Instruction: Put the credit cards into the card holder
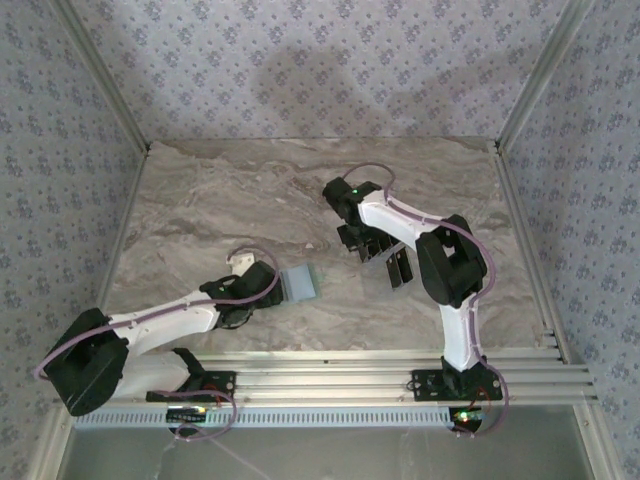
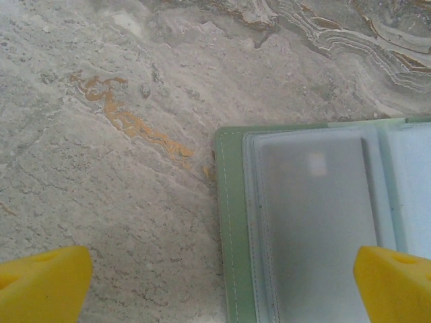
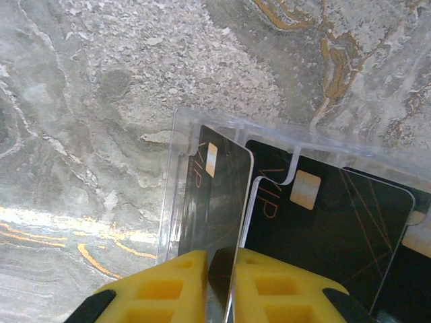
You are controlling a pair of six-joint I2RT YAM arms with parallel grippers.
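Together, cards (image 3: 323,222) (black) sit in tray (image 3: 176,168).

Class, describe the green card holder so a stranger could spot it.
On the marble table, look ahead of the left gripper. The card holder lies open there: sage green with clear pockets, unlike the black credit cards by the right gripper.

I count one card holder (image 2: 316,222), one clear tray (image 3: 222,128), and at least two credit cards (image 3: 323,229).
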